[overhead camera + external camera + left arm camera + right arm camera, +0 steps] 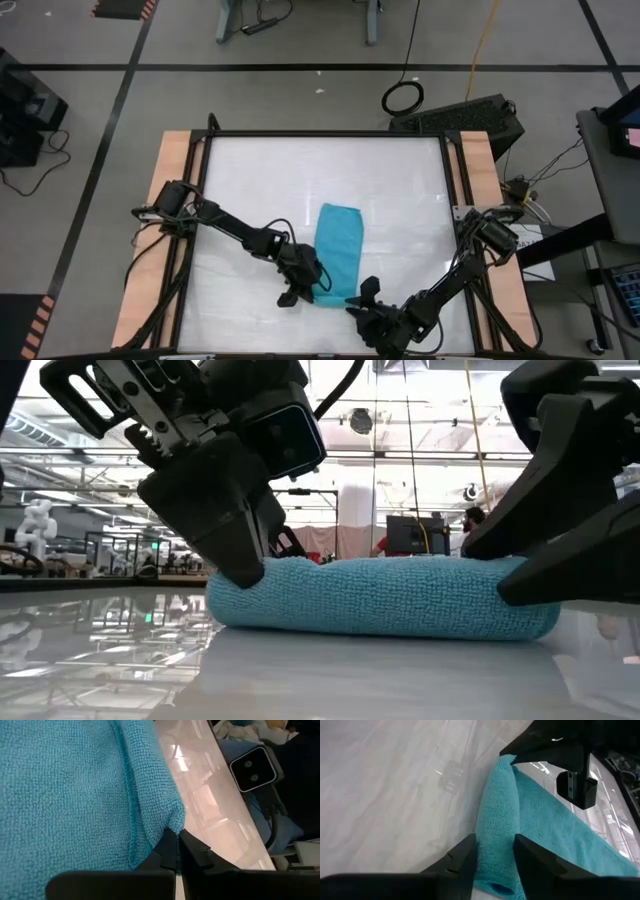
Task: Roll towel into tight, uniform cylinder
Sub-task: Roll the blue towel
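The turquoise towel (338, 245) lies on the white tabletop, running from far to near. Its near end is rolled up into a low roll (380, 597) that lies across the table. My left gripper (303, 287) is at the roll's left end and is shut on it; it also shows in the low view (240, 565). My right gripper (366, 294) is at the roll's right end, with its two fingers around that end (495, 840). The unrolled part of the towel (560, 835) lies flat on the table beyond the roll. My left gripper pinches the towel's folded-over corner (172, 822) at the roll's left end between its two shut fingers (167, 847). The fingers slant down from the table's left. The roll rests on the table. My right gripper is closing on the roll's right end (495, 870) between its two fingers (465, 855), one on each side. The fingers lie along the roll, slanting down from the table's right. The roll rests on the table.
The white tabletop (250, 180) has bare room on the left, right and far sides of the towel. Wooden side rails (170, 170) and a dark frame border it. The near table edge is close behind both grippers.
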Robot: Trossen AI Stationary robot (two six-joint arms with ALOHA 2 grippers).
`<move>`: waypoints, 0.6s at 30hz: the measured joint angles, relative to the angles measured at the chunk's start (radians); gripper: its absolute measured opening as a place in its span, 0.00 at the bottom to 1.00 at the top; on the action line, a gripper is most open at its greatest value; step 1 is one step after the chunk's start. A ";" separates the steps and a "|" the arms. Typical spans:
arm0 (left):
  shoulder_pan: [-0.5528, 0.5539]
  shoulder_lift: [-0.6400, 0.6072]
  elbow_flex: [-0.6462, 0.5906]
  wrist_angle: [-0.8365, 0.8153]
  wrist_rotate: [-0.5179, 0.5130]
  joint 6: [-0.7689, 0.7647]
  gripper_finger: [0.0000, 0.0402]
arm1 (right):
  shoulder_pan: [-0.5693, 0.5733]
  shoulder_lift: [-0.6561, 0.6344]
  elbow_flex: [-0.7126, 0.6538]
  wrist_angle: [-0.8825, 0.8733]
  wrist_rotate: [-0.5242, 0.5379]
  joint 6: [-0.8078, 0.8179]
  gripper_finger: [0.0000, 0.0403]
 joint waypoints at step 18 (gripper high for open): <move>-0.004 -0.001 0.001 -0.006 0.058 -0.085 0.03 | -0.068 -0.005 0.000 -0.022 -0.285 0.452 0.02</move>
